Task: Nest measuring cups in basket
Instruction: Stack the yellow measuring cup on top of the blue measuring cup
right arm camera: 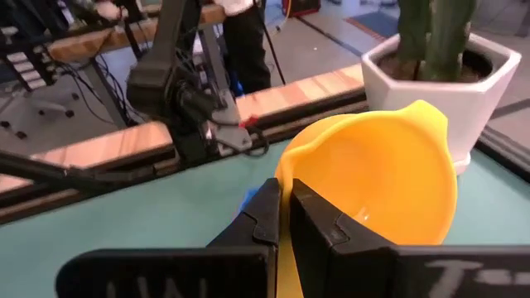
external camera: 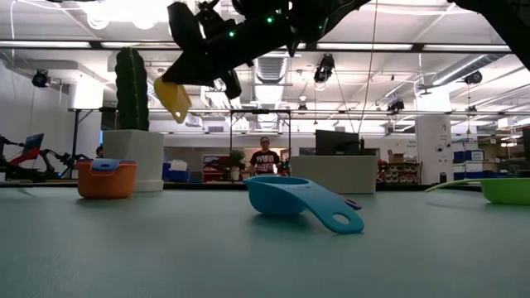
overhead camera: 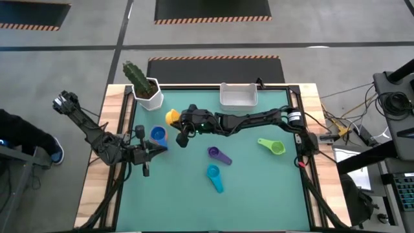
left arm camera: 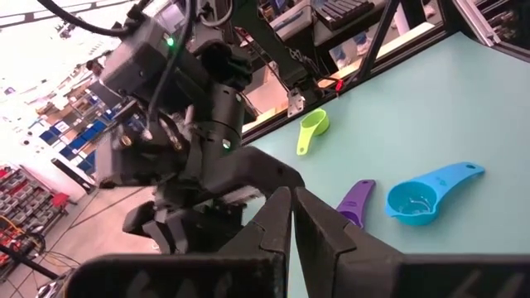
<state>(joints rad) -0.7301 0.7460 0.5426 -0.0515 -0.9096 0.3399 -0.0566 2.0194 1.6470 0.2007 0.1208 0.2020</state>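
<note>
My right gripper (overhead camera: 182, 134) reaches from the table's right and is shut on the yellow cup (overhead camera: 172, 117), which is raised above the table (external camera: 172, 98) near the cactus pot. The blue cup (overhead camera: 158, 134) sits inside the orange cup (external camera: 106, 180), which stands on the table. The purple (overhead camera: 218, 155), teal (overhead camera: 215, 177) and green (overhead camera: 273, 146) cups lie apart on the mat. The white basket (overhead camera: 238, 96) stands at the far edge. My left gripper (overhead camera: 145, 157) waits shut near the blue cup. No red cup shows. My right gripper pinches the yellow cup's flat handle (right arm camera: 281, 265) between its two fingers (right arm camera: 327, 228), close to the bowl (right arm camera: 389, 178). The fingers point toward the table's left, slanting down. The cup is lifted clear and hangs tilted at the fingertips.
A white pot with a green cactus (overhead camera: 146, 90) stands at the far left corner, close to the raised cup. Dark rails (overhead camera: 296, 123) frame the mat's sides. The right arm (overhead camera: 252, 120) stretches across the far half of the table. A person (external camera: 265, 161) stands in the room beyond.
</note>
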